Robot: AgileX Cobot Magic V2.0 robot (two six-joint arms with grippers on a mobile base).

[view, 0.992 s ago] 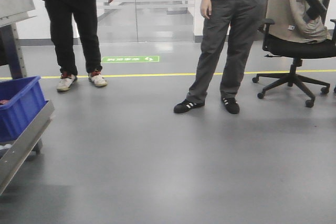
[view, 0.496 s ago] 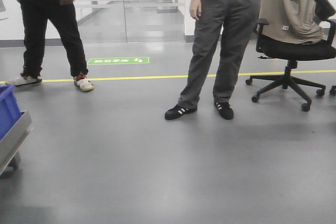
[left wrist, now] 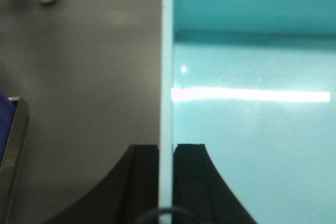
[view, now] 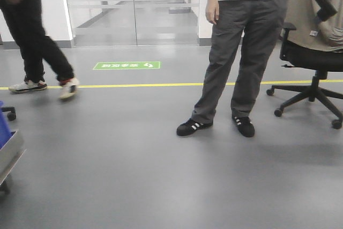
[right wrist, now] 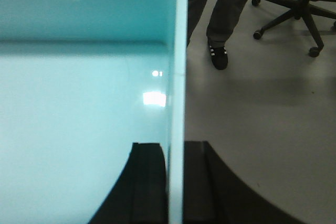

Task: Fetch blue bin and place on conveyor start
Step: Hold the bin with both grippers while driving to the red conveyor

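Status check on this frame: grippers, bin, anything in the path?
Jaws of left gripper and right gripper shut on opposite walls of the blue bin. No conveyor start in view. Standing person and office chair ahead.

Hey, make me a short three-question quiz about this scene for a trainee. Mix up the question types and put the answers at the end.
1. True or false: the left gripper has its jaws shut on one wall of the blue bin, one jaw inside and one outside.
2. Which of these stands at the right edge of the front view? A) an office chair B) a ladder C) a stack of boxes
3. Short answer: what colour is the floor line that runs across the front view?

Key: 1 true; 2 A; 3 yellow.
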